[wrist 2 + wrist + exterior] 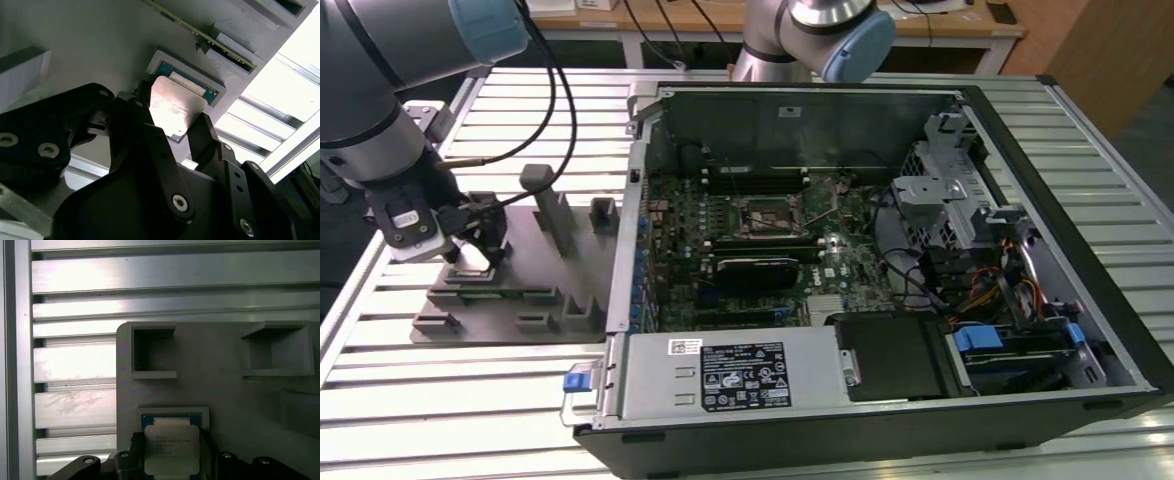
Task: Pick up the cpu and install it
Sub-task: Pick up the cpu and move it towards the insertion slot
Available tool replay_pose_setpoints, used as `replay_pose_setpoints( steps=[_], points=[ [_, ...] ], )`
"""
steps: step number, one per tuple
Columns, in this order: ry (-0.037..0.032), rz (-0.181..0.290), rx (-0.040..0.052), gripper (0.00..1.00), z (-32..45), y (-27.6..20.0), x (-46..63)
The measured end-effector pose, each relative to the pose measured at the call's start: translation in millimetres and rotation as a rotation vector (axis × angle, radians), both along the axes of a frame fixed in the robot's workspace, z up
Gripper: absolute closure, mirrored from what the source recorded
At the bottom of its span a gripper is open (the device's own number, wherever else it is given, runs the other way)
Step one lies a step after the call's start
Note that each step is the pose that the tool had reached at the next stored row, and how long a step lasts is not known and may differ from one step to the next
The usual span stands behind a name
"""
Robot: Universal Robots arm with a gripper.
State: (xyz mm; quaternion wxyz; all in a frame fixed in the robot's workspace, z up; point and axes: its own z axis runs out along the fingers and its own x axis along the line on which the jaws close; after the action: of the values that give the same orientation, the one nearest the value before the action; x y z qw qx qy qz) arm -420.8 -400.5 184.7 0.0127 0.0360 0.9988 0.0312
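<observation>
My gripper point(176, 117) is clamped on the cpu point(172, 102), a finger against each of two opposite edges; the cpu is at its recess in the grey tray point(487, 328), well apart from the case point(1121, 330), toward the exterior view's left.

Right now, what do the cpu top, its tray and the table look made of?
cpu: bare metal lid, brushed silver, catches glare; thin green board rim.
tray: matte grey, probably plastic, no shine.
table: likely aluminium slats, bright streaky reflections.
</observation>
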Motion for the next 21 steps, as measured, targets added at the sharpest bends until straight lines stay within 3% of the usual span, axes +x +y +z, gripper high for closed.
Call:
replay_pose_setpoints(
  steps=[8,9,21],
  points=[
    [-0.0001,0.000,0.0001,0.45,0.1,0.0,0.0],
    [-0.0001,0.000,0.0001,0.39,0.2,0.0,0.0],
    [-0.0001,0.001,0.0001,0.39,-1.9,0.0,0.0]
  ],
)
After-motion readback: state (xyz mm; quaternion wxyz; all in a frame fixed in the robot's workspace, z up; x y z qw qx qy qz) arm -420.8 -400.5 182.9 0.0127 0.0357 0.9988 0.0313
